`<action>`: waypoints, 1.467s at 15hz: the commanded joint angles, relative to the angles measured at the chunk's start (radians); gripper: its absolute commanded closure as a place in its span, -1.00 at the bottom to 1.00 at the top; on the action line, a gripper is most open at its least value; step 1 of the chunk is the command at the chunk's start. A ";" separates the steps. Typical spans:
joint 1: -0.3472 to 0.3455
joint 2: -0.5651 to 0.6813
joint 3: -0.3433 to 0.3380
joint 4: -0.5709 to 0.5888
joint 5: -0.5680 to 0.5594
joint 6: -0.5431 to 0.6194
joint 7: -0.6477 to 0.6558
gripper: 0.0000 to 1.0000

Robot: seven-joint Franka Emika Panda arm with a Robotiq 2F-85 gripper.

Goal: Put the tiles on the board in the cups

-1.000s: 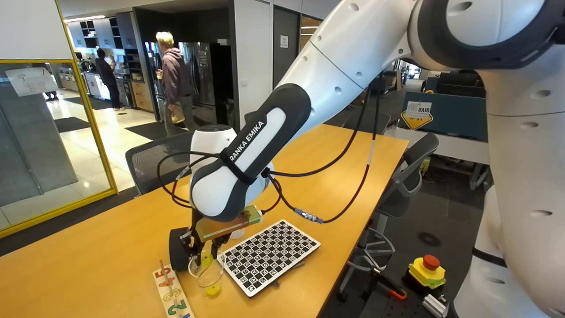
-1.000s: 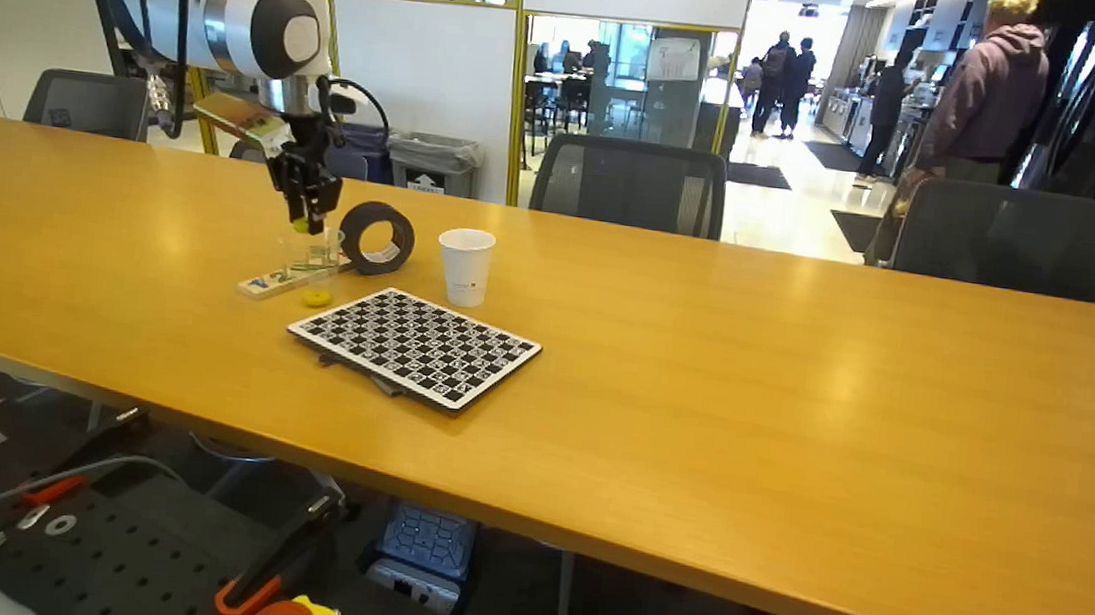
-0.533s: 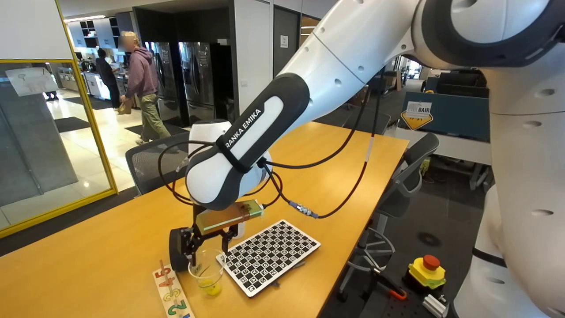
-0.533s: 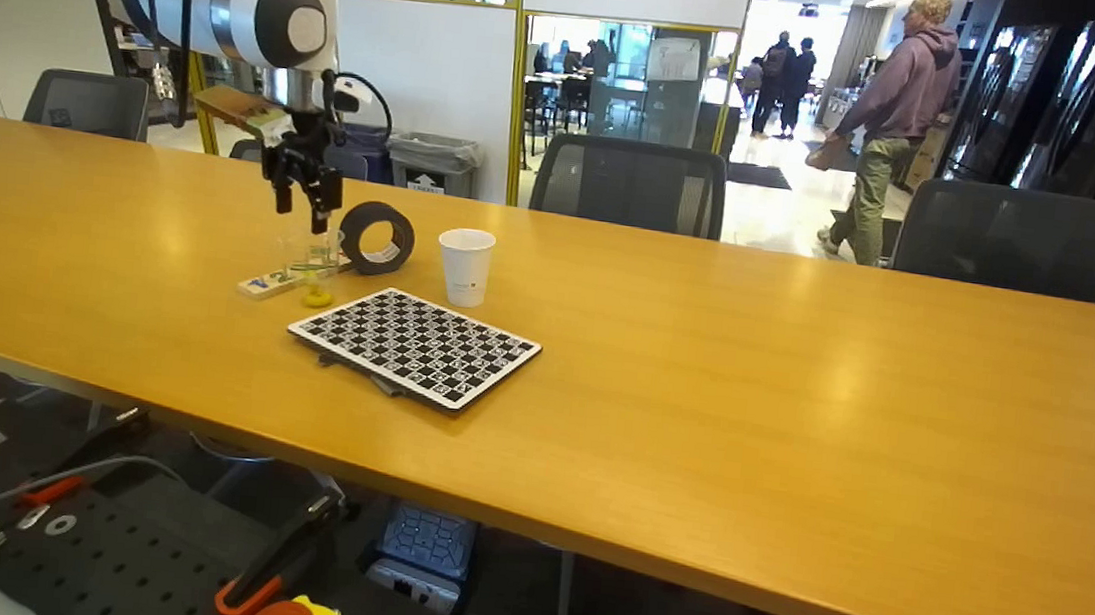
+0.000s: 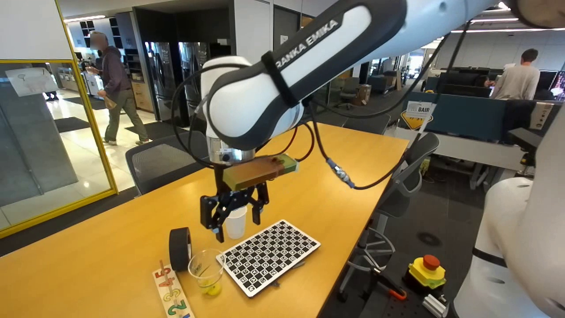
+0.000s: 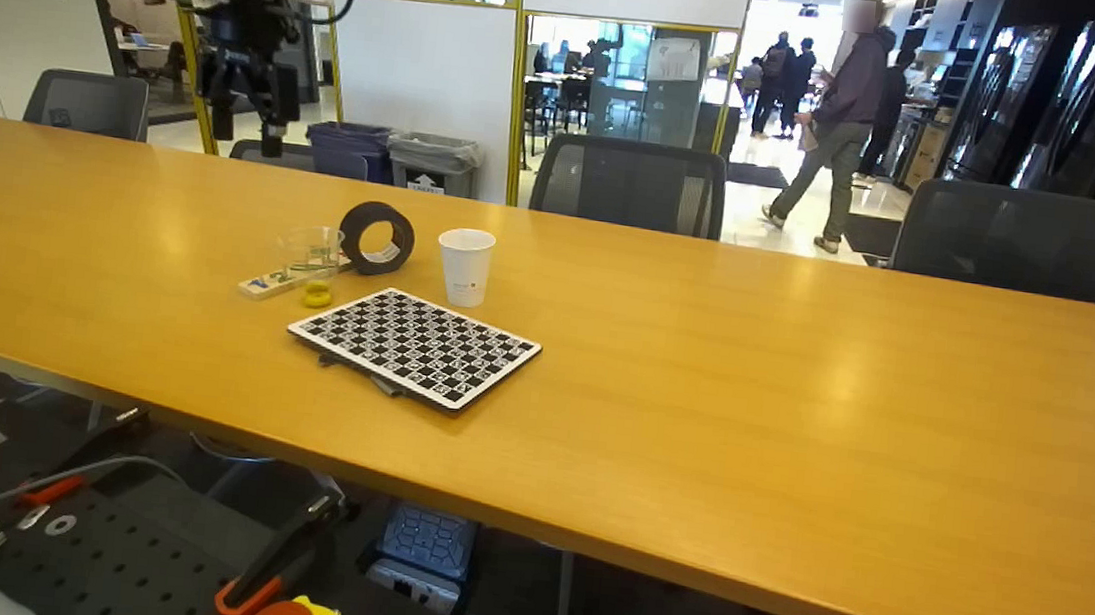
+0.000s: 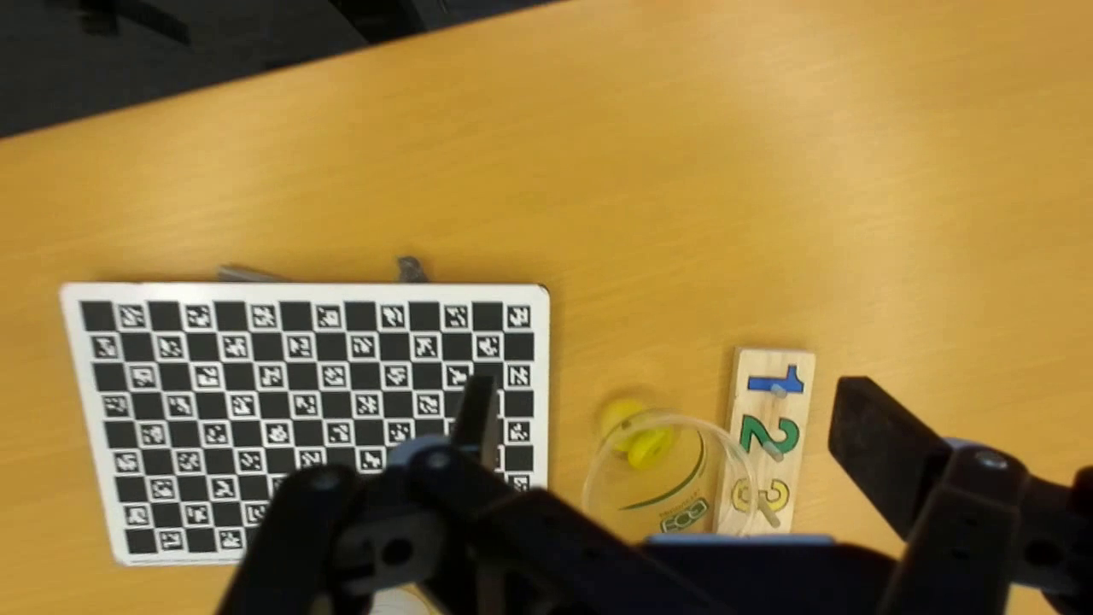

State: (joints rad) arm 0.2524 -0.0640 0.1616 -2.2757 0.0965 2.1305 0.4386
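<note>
In an exterior view, the black-and-white ChArUco board (image 6: 413, 349) lies flat; at its one o'clock stands the white paper cup (image 6: 465, 267), at ten the upright clear plastic cup (image 6: 313, 259), two rounded yellow tiles (image 6: 317, 294) inside its bottom.

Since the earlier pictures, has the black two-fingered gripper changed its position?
Yes: in an exterior view, the gripper has moved up and rightward in the picture, away from the clear plastic cup.

Slants the white forearm (image 5: 342, 51) downward in an exterior view, points the wrist (image 5: 234, 154) almost straight down, and holds the fingers (image 7: 886, 453) wide apart with both tips aimed downward.
</note>
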 commanded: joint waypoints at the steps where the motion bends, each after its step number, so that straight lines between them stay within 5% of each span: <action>1: -0.015 -0.251 0.030 -0.121 0.007 -0.173 -0.017 -1.00; 5: -0.017 -0.487 0.042 -0.210 0.006 -0.337 -0.047 -1.00; 12: 0.041 -0.896 -0.071 -0.331 -0.163 -0.553 -0.245 -1.00; 16: -0.064 -1.067 -0.113 -0.362 -0.082 -0.617 -0.287 -1.00; 22: -0.131 -1.232 -0.075 -0.408 -0.080 -0.669 -0.298 -1.00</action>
State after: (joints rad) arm 0.1632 -1.2228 0.0636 -2.6469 0.0119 1.4569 0.1786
